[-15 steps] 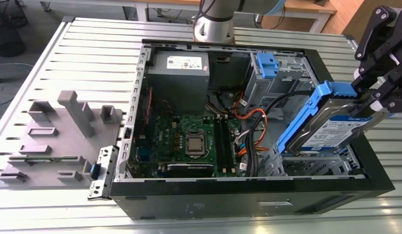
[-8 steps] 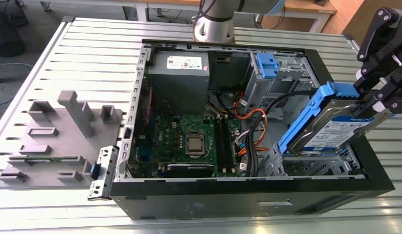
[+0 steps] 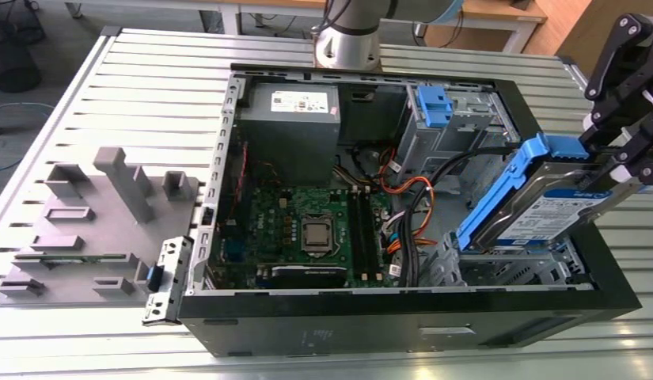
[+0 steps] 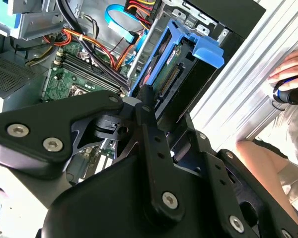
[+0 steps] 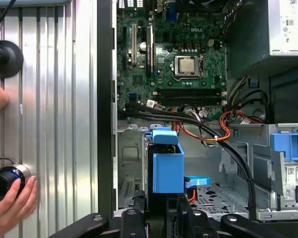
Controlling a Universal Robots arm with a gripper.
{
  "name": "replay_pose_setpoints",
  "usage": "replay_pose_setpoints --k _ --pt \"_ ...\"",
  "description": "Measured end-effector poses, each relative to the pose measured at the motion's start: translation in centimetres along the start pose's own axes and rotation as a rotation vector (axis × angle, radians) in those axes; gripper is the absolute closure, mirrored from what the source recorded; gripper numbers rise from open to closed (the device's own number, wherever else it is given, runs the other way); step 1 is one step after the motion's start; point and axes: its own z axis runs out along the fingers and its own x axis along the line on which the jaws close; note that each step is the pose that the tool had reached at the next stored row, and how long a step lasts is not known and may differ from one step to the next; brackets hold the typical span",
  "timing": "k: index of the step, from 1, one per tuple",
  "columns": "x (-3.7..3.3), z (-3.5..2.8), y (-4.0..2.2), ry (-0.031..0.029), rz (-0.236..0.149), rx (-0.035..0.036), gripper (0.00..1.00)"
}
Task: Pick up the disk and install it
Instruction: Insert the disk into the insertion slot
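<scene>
The disk [image 3: 563, 202], a silver drive with a white-and-blue label in a blue carrier frame, hangs tilted over the metal drive cage [image 3: 516, 265] at the front corner of the open computer case, on the exterior view's right. Its lower end dips into the cage. My gripper [image 3: 613, 158] is shut on the disk's raised upper end. In the first wrist view the blue carrier [image 5: 167, 168] stands edge-on just beyond the black fingers [image 5: 134, 220]. The second wrist view shows the disk [image 4: 171, 69] and its connector past the gripper body.
The black case wall [image 3: 411, 332] rings a green motherboard [image 3: 305, 229], a grey power-supply box [image 3: 294, 107], a blue latch [image 3: 434, 103] and loose cables [image 3: 411, 190]. A grey fixture block [image 3: 94, 222] sits on the slatted table. A person's hand [image 5: 12, 201] holds a knob beside the case.
</scene>
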Motion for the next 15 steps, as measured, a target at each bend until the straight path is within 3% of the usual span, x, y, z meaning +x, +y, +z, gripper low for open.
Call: replay_pose_setpoints --k 15 --pt "0.02 0.60 -0.07 0.0001 -0.001 0.0000 0.65"
